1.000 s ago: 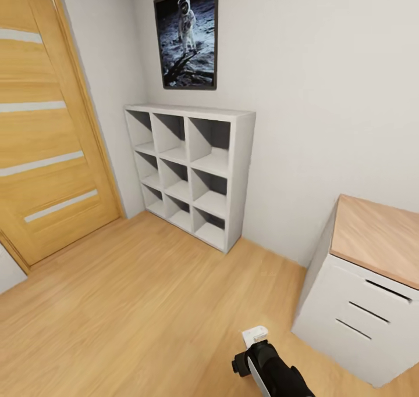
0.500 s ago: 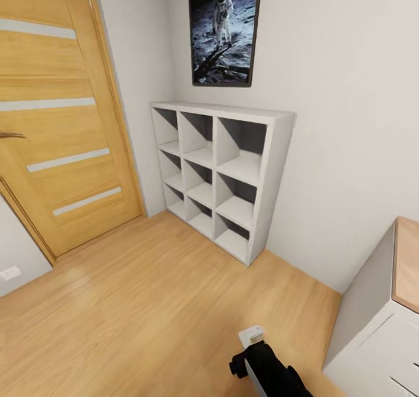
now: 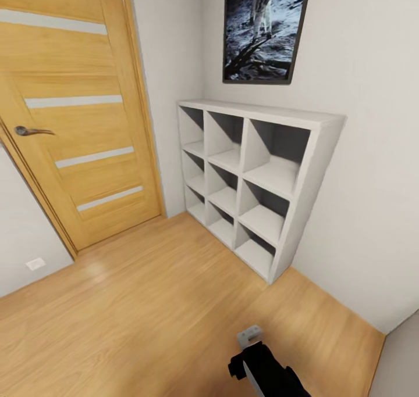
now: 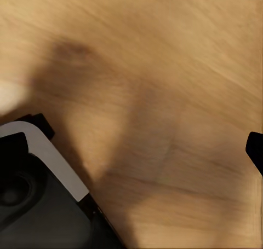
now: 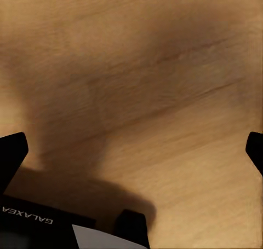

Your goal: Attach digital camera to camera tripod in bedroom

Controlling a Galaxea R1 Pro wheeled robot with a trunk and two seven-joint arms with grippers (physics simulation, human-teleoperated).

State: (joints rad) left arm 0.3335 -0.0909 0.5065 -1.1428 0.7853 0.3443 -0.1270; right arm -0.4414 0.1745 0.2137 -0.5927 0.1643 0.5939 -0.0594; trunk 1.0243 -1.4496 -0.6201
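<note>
You're in a room of a home: light wooden floor (image 3: 145, 304), white walls, a wooden door (image 3: 70, 112) with a metal lever handle (image 3: 32, 131) at the left, a white nine-cube shelf unit (image 3: 256, 182) against the far wall, and a framed astronaut poster (image 3: 265, 28) hanging above it
</note>
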